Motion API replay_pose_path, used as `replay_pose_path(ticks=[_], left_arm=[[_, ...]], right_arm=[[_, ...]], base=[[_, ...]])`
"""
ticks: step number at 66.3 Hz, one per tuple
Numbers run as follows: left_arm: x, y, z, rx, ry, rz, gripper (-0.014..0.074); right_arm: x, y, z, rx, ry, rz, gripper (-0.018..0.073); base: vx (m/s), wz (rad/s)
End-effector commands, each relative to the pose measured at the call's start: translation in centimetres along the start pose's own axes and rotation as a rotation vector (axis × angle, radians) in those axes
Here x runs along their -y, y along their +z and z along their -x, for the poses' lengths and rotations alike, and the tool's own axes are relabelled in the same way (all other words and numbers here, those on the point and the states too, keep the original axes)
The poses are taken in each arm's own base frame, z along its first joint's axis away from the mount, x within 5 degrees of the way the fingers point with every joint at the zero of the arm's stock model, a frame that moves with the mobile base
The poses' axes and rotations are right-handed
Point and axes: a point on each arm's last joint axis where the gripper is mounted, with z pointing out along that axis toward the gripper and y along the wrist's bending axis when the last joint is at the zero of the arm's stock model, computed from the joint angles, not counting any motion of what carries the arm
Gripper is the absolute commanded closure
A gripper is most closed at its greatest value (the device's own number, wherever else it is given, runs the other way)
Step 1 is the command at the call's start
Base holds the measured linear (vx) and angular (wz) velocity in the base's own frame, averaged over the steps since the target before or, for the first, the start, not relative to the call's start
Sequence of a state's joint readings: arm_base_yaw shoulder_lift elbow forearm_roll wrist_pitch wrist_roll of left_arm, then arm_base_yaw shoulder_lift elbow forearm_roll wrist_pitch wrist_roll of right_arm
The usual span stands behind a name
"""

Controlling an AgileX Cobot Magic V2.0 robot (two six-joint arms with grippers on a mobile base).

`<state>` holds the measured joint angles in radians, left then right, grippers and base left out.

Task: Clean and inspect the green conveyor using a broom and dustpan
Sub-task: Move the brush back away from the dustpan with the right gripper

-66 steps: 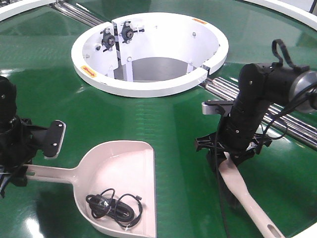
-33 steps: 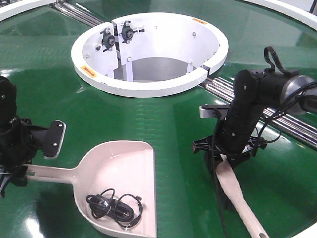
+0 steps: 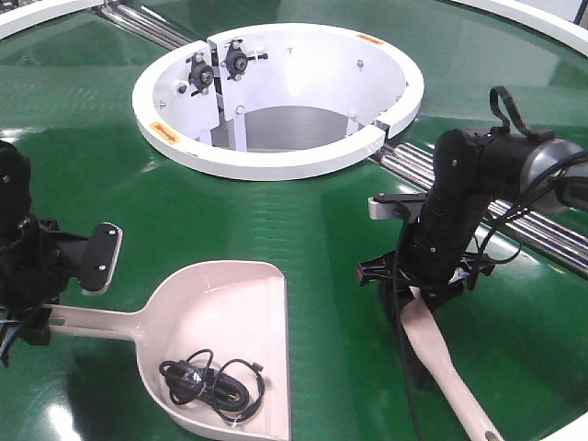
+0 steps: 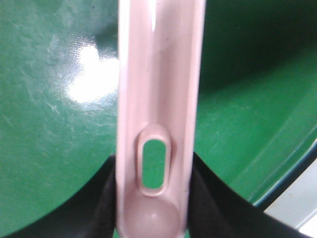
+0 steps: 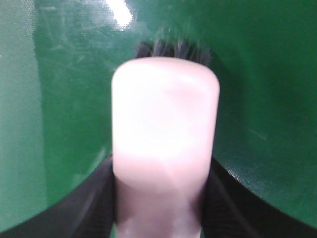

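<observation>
Where the front-facing view looks down on the work area, the green conveyor [image 3: 312, 230] fills the frame as a glossy belt. The white ring-shaped hub [image 3: 276, 163] sits at upper centre. Silver rollers [image 3: 524, 225] show in a seam at the right, behind the right arm.

The dustpan [image 3: 225, 308] lies on the belt at lower left, with its handle running to the left and its open edge facing right. A coiled black cable [image 3: 209, 381] lies inside the scoop. The left gripper [image 3: 35, 320] is closed on the end of the dustpan handle.

The right gripper [image 3: 424, 294] points downward at right of centre and clamps the broom [image 3: 455, 372]. The beige broom handle runs toward the lower right corner. Broom and dustpan are well apart, with bare belt between them.

Left wrist view: the dustpan handle runs vertically up the middle of the frame, with the hang hole [image 4: 152, 163] near its lower end. The dark fingers [image 4: 101, 203] bear on both sides of the handle. Green belt with a bright reflection lies beneath.

Right wrist view: the beige broom body fills the centre, blurred by closeness. Dark bristles [image 5: 171, 48] show just beyond its far end. The fingers [image 5: 96, 198] grip it on both sides. Whether the bristles touch the belt cannot be told
</observation>
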<state>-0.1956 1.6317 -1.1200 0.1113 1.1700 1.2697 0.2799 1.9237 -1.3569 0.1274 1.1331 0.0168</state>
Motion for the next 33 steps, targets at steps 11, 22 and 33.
replay_pose_path(ticks=[11,22,33], left_arm=[[0.05,-1.67,0.29,0.039,-0.008,0.053,0.0619],[0.05,-1.67,0.29,0.039,-0.008,0.053,0.0619],[0.05,-1.67,0.29,0.039,-0.008,0.053,0.0619]], right_arm=[[-0.01,-1.72,0.05,0.055,-0.011,0.004,0.0180],[-0.06,-1.72,0.09,0.060,-0.008,0.010,0.0028],[-0.19,-2.59,0.18,0.119,-0.008,0.017,-0.0015]], base=[[0.00,0.00],[0.00,0.00],[0.00,0.00]])
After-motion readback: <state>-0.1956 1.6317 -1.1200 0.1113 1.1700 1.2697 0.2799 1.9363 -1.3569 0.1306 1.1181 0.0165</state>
